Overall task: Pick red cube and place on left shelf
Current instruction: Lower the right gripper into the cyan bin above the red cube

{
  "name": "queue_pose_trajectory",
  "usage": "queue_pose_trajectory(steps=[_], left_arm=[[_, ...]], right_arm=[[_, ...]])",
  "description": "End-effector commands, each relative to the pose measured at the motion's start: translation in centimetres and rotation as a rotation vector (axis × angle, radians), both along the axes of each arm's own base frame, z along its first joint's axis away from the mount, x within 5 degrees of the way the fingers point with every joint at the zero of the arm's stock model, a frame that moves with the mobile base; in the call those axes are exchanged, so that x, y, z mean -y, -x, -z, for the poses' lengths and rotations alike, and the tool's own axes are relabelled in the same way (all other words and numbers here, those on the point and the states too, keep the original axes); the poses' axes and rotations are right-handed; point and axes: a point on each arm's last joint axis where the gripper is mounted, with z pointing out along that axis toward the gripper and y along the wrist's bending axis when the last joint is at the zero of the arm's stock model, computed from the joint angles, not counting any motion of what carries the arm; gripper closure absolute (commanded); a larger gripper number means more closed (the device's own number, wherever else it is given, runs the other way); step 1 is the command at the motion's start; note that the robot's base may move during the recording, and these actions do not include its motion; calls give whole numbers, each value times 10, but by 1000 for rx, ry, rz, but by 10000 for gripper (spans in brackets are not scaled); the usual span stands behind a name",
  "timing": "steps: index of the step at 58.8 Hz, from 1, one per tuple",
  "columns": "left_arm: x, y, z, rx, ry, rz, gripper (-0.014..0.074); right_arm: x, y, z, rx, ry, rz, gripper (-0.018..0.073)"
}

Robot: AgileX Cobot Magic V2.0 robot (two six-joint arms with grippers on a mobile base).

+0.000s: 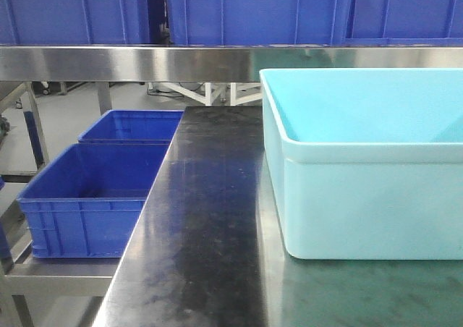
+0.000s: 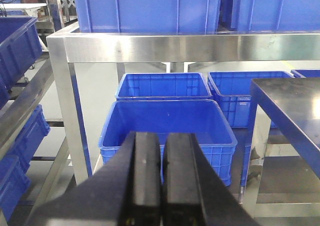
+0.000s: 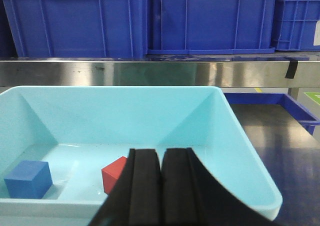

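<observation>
The red cube (image 3: 113, 173) lies on the floor of the light-blue tub (image 3: 240, 151), partly hidden behind my right gripper (image 3: 161, 158). That gripper is shut and empty, held above the tub's near rim, just right of the cube. My left gripper (image 2: 162, 143) is shut too, with nothing in it, hovering off the table's left side above a blue crate (image 2: 167, 121) on the lower left shelf (image 1: 65, 269). From the front view the tub (image 1: 369, 197) shows, but the cube and both grippers do not.
A blue cube (image 3: 28, 179) sits in the tub's left corner. Two blue crates (image 1: 94, 197) stand on the lower left rack. A steel upper shelf (image 1: 145, 61) with blue bins crosses the back. The dark steel table top (image 1: 210, 226) runs between crates and tub.
</observation>
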Motion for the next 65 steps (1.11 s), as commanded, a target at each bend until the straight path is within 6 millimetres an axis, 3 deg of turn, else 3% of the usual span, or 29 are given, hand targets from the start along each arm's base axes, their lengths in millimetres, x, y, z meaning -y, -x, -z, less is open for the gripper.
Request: queue_pose_trajectory(steps=[1,65], left_arm=[[0,0,-1,80,9,5,495],[0,0,-1,80,9,5,495]], right_arm=[[0,4,-14,125,7,2,513],[0,4,-18,165,7,0,513]])
